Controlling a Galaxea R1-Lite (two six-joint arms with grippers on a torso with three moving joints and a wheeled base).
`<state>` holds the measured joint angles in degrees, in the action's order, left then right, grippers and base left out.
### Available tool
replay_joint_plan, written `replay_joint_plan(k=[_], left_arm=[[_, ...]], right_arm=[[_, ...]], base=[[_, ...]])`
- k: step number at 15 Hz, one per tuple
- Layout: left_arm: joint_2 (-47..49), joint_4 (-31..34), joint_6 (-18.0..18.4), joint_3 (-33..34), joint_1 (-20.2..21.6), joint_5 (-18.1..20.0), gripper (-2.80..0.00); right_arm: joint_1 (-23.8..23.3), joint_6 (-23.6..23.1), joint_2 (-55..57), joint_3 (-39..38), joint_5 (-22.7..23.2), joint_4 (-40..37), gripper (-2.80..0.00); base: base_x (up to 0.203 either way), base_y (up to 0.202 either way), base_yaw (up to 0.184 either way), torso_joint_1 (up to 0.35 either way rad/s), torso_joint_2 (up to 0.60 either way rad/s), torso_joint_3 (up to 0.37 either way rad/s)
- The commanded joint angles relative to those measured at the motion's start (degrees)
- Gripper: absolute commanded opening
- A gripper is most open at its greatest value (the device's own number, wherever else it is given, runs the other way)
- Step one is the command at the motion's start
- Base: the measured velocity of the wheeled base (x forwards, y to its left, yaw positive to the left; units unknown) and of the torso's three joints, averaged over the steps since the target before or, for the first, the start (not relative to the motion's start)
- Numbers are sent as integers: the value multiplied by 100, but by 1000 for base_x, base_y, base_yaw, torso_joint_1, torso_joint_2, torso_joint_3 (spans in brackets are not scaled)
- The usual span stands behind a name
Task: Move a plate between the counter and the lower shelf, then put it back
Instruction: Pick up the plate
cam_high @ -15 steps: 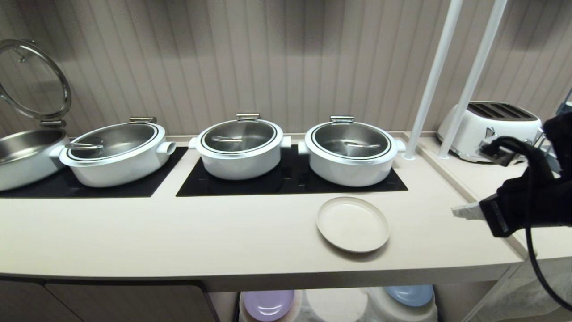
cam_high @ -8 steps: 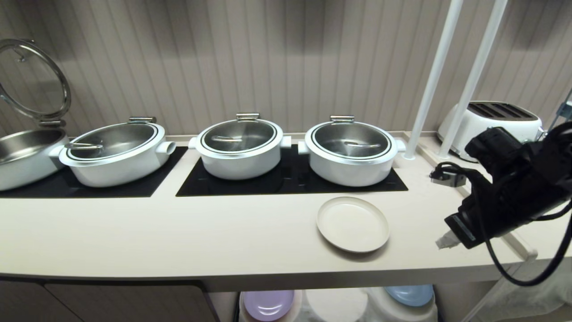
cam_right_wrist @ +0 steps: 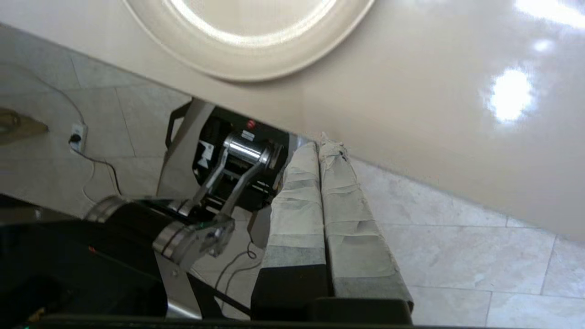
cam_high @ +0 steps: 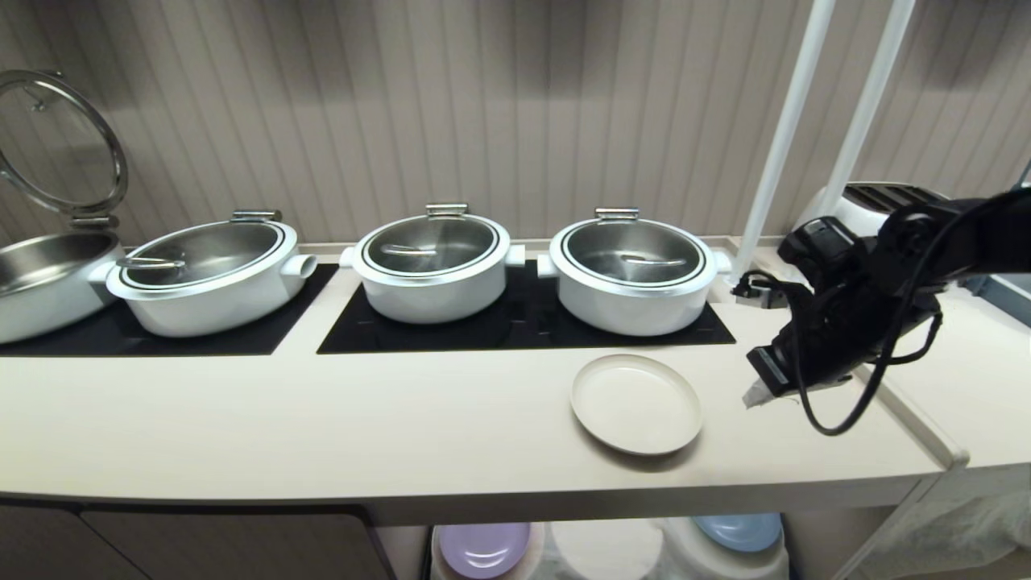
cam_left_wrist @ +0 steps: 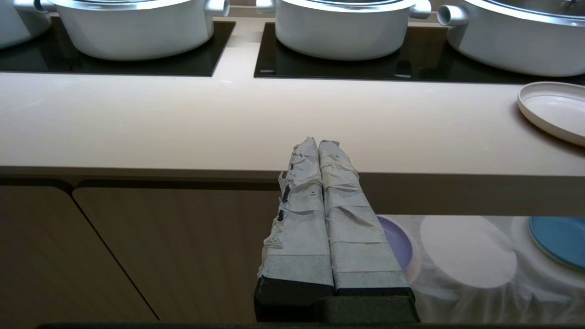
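The cream-beige plate [cam_high: 636, 403] [cam_left_wrist: 555, 109] [cam_right_wrist: 249, 36] lies flat on the pale counter [cam_high: 322, 419], just in front of the right-hand pot. My right gripper [cam_high: 755, 395] [cam_right_wrist: 323, 142] hangs above the counter to the plate's right, a short gap away, tips angled down toward it, taped fingers pressed together and holding nothing. My left gripper [cam_left_wrist: 317, 142] is shut and empty, parked low in front of the counter's edge. The lower shelf [cam_high: 612, 548] [cam_left_wrist: 466, 256] shows below the counter, draped in white cloth.
Three lidded white pots [cam_high: 632, 274] stand on black panels behind the plate; a fourth [cam_high: 48, 278] at far left has its lid up. Two white poles [cam_high: 777, 153] and a toaster [cam_high: 870, 201] stand right. A lilac plate [cam_high: 482, 548] and a blue plate [cam_high: 737, 530] sit on the shelf.
My right arm has swung in from the right edge toward the plate, turning its tips downward. The plate and pots have not moved.
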<state>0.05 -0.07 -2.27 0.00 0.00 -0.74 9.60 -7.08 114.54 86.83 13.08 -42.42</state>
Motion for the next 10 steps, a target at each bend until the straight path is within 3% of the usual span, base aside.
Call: replay_joint_plan(k=[1, 5, 9, 10], left_arm=[[4, -1, -1, 0, 0, -5, -280], [4, -1, -1, 0, 0, -5, -280], [4, -1, -1, 0, 0, -5, -280], [4, -1, -1, 0, 3, -5, -280]], right_arm=[[78, 194, 585, 577, 10, -22, -280], [112, 389, 1049, 1179, -20, -116, -280], [113, 426, 1268, 1284, -189, -131, -280], [104, 441, 1293, 1282, -286, -131, 0]], base=[[0, 0, 0, 0, 0, 0], [0, 0, 0, 0, 0, 0], [0, 0, 0, 0, 0, 0], [0, 0, 0, 0, 0, 0]])
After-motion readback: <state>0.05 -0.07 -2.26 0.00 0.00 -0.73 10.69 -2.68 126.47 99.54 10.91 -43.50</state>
